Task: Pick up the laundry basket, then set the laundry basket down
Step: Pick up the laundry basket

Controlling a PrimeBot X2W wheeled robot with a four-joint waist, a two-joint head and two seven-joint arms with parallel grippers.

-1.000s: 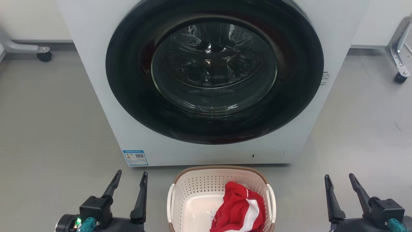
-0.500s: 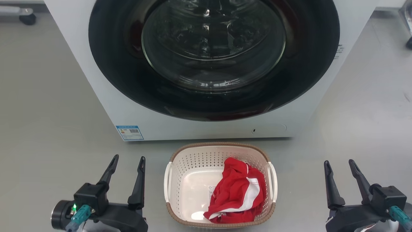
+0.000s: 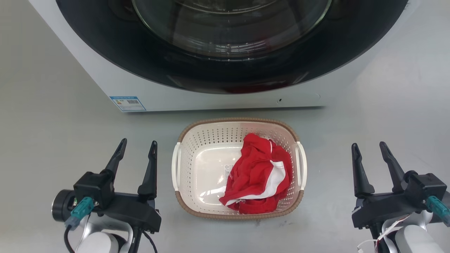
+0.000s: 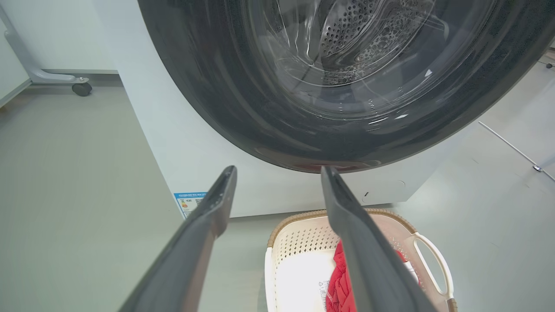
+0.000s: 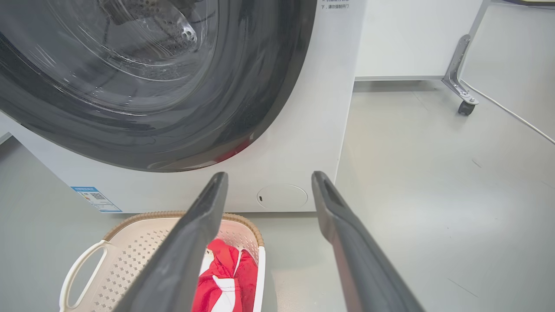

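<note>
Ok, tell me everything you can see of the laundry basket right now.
The laundry basket is cream-white plastic, rounded-rectangular, with perforated walls, a brown woven-look rim and a white loop handle on each side. It stands upright on the grey floor just before the washing machine. A crumpled red-and-white garment lies in its right half. The open left end effector and right end effector flank it, neither touching it.
</note>
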